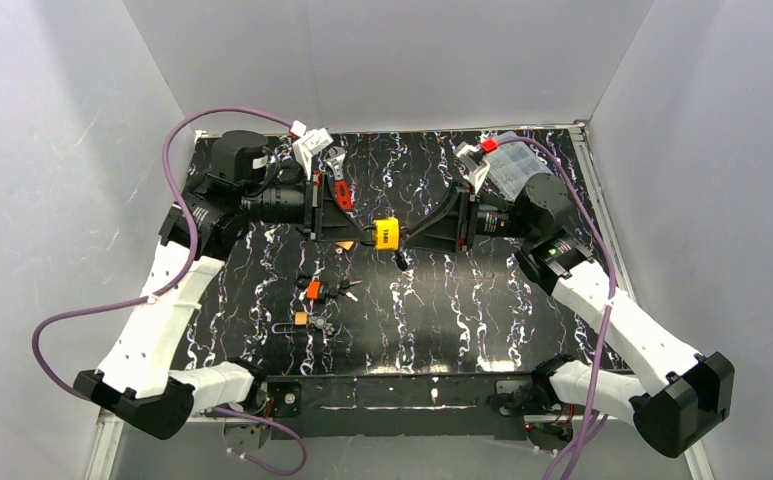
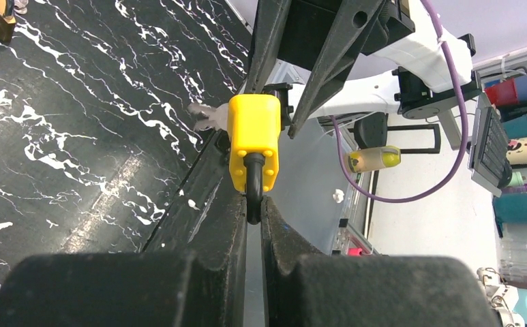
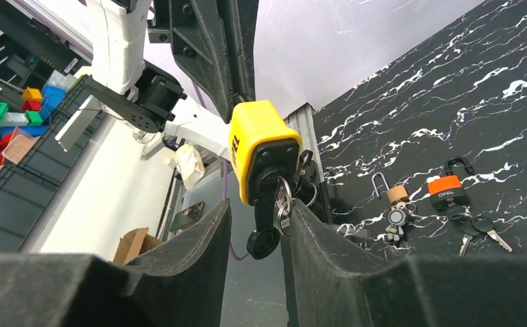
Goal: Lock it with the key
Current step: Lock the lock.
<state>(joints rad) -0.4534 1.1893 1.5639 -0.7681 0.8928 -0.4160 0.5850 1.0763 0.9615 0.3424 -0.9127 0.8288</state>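
Yellow padlock [image 1: 387, 233] hangs in the air between the two grippers, clear of the table [image 1: 482, 320] below them. The left gripper [image 2: 253, 204] is fully shut on the shackle [image 2: 253, 187], so the body sticks out just beyond its fingertips with the keyway end pointing away from it. That seems a sensible hold. It pins the lock against twisting and leaves the key end free for the other arm.

Straight ahead of the right gripper [image 3: 255, 228], the key [image 3: 266, 218] projects from the underside of the yellow padlock and sits in the gap between the two pads. Its black head is nearest the wrist. The jaws stand partly open, with daylight visible between the key and the pad on the camera's left. On the other side a ring of spare keys crowds the pad, and I cannot tell whether it is touching, so I would not call this a grip. The aim is probably to pinch the key's head so that a wrist roll can turn it.

Down past the right fingertips, an orange padlock [image 3: 446, 187] and a small brass padlock [image 3: 397, 194] lie on the table with their own keys, well apart from the work.
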